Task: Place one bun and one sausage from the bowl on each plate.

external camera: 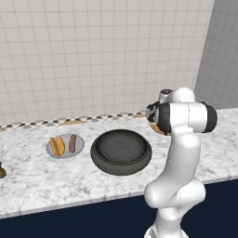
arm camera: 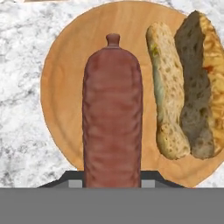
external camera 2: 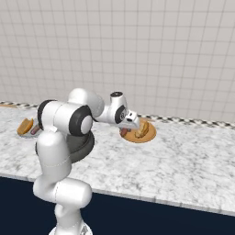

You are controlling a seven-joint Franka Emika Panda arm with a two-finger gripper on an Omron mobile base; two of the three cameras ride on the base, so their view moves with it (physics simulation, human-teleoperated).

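Holding: hand [external camera 2: 133, 123] is clenched on a sausage [arm camera: 112, 113], seen in hand view rising between the finger tips at the bottom edge.
Sausage in hand: reddish-brown, knotted end pointing away from the hand, over the left half of the orange-brown plate [arm camera: 65, 78]; can't tell if it touches the plate surface.
Bun nr hand: split bun [arm camera: 186, 87] lies on the right half of the same plate, just beside the sausage, halves spread open, crumb side showing.
Orange-brown plate: sits on the desk [external camera 2: 183, 160] nr the back wall; in right base view the hand is at its left edge w/ the bun visible on it.
Arm: white, bent over from the base, forearm reaching twd the far plate; in left base view the elbow covers most of that plate.
Bowl: dark, thick-rimmed bowl [external camera: 121, 152] on the desk between the two plates, inside bare in left base view; partly behind the arm in right base view.
Grey plate: light grey plate [external camera: 66, 147] left of the bowl, near it but apart, carrying a 2nd bun [external camera: 57, 145] and a 2nd sausage [external camera: 72, 143] side by side.
Desk: white-grey marble top, dark blue front below.
Wall: pale square tiles [external camera: 93, 56] w/ a checkered strip along the desk's back edge.
Left edge: small brown thing [external camera: 2, 172] on the desk, cut off by the frame; can't tell what it is.
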